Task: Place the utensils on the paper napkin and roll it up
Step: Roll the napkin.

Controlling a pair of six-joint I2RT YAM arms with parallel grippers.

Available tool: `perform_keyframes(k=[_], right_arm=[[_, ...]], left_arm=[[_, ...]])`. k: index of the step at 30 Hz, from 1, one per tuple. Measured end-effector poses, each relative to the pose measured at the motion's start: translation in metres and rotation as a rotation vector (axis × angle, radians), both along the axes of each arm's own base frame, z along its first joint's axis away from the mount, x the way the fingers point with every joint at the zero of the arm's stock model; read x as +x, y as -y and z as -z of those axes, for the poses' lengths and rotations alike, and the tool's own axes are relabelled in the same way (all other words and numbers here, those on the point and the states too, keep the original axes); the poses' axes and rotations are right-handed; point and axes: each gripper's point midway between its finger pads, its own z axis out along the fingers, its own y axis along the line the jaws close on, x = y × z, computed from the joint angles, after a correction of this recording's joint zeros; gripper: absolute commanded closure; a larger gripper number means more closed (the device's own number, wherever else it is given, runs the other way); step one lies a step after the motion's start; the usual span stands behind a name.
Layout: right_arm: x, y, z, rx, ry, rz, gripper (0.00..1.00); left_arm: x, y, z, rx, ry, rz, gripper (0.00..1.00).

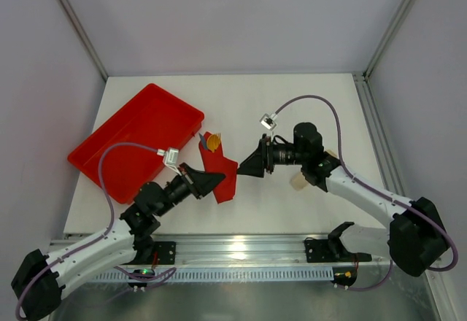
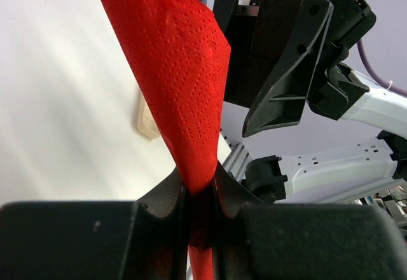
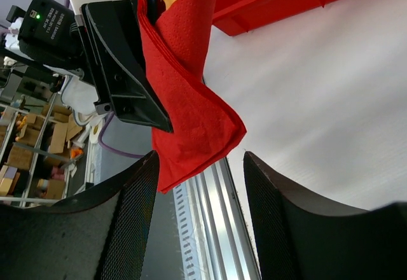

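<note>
paper napkin (image 1: pixel 223 171): bunched into a loose bundle, held up just right of the tray
utensils (image 1: pixel 213 142): yellowish end poking out the top of the bundle
left gripper (image 2: pixel 200 194): clamped tight on the napkin's lower end
right gripper (image 3: pixel 200 160): jaws apart, facing the napkin, not gripping anything
tray (image 1: pixel 109 153): red, on the white table (image 1: pixel 314 102)
</note>
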Motion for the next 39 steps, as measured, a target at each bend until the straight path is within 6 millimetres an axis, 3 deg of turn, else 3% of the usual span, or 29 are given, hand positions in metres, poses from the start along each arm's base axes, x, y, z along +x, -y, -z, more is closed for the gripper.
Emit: perform_keyframes(k=[10,16,24,33,34,37,39], right_arm=[[0.009,-0.010,0.012,0.016,-0.051,-0.021,0.44],[0.009,-0.016,0.001,0.068,-0.048,-0.050,0.49],[0.008,-0.021,-0.009,0.128,-0.043,-0.097,0.66],[0.006,-0.024,-0.012,0.159,-0.057,-0.123,0.78],[0.007,-0.024,-0.010,0.159,-0.062,-0.124,0.86],[0.008,-0.026,-0.006,0.158,-0.078,-0.127,0.96],[0.009,-0.027,-0.005,0.160,-0.086,-0.130,0.96]], left_arm=[[-0.005,-0.004,-0.009,-0.022,0.015,0.005,1.00],[-0.006,-0.005,-0.009,-0.023,0.013,0.008,1.00],[-0.008,-0.005,-0.013,-0.043,0.011,0.013,1.00],[-0.011,-0.008,-0.019,-0.060,0.024,0.014,1.00],[-0.011,-0.008,-0.020,-0.061,0.024,0.014,1.00],[-0.012,-0.009,-0.021,-0.064,0.026,0.015,1.00],[-0.012,-0.009,-0.021,-0.065,0.027,0.015,1.00]])
